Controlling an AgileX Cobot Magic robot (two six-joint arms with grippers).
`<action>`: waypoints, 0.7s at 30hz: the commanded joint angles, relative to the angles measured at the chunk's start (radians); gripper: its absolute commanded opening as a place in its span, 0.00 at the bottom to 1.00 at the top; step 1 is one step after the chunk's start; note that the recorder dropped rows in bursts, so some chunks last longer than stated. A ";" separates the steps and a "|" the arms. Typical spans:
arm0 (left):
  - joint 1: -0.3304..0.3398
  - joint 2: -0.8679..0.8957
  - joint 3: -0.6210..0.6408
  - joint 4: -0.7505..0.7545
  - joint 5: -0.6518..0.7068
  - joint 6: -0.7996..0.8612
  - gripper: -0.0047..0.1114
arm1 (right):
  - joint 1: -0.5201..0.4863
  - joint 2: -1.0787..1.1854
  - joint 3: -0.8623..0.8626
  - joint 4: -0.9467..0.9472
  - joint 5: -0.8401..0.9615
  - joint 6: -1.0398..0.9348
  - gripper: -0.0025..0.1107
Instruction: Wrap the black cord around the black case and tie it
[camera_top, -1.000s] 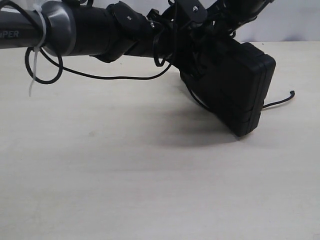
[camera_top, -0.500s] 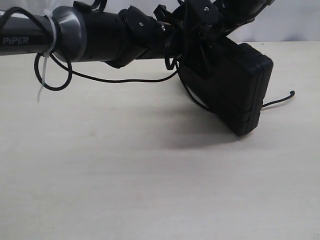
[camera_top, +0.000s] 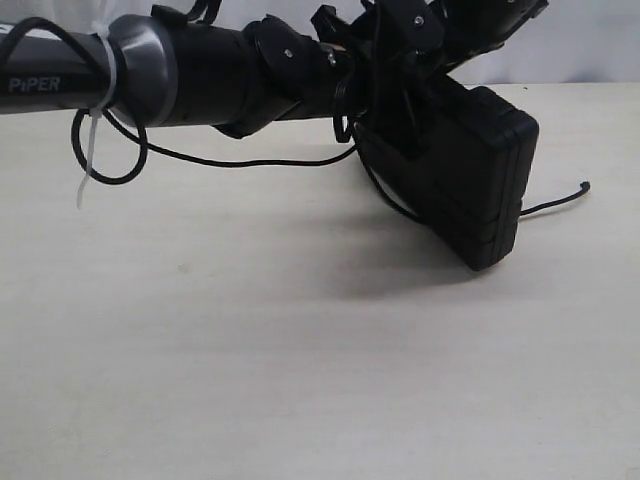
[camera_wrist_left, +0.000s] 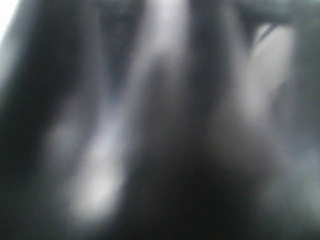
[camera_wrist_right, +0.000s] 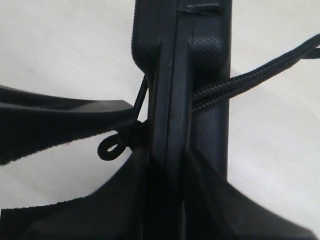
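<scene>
**A:** Where's the black case (camera_wrist_right: 205, 45) sitting?

**B:** It's pinched edge-on in the right gripper (camera_wrist_right: 167, 159), whose fingers are closed on its narrow rim. It runs straight out ahead of those jaws, long axis in line with the fingers. From outside it hangs tilted, lower corner down by the table (camera_top: 300, 350); whether touching or just above, I can't say.

**A:** And the black cord (camera_wrist_right: 260, 72)?

**B:** Two strands cross the case's edge just beyond the fingertips, square to its long axis, and lead off to one side. On the other side a knot (camera_wrist_right: 129, 136) with a small loop lies against the seam, right beside a fingertip. The blunt tip (camera_top: 584, 186) lies on the table past the case, on the side away from the left arm.

**A:** The left gripper (camera_top: 392, 100)?

**B:** It's close in at the case's upper end. Its own camera is pure blur, but it's half open and still opening.

**A:** So who ties?

**B:** My guess is the left, since the right is taken up with the case. The tying turns on the knot lying just off those jaws.
</scene>
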 joint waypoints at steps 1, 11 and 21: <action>0.003 0.046 0.012 0.256 0.070 0.006 0.49 | 0.035 -0.010 0.010 0.147 0.109 -0.002 0.21; 0.116 -0.055 0.012 0.392 0.255 -0.033 0.49 | 0.035 -0.010 0.010 0.119 0.109 0.002 0.21; 0.245 -0.059 0.012 0.434 0.447 -0.260 0.49 | 0.035 0.022 0.251 0.212 -0.015 -0.061 0.21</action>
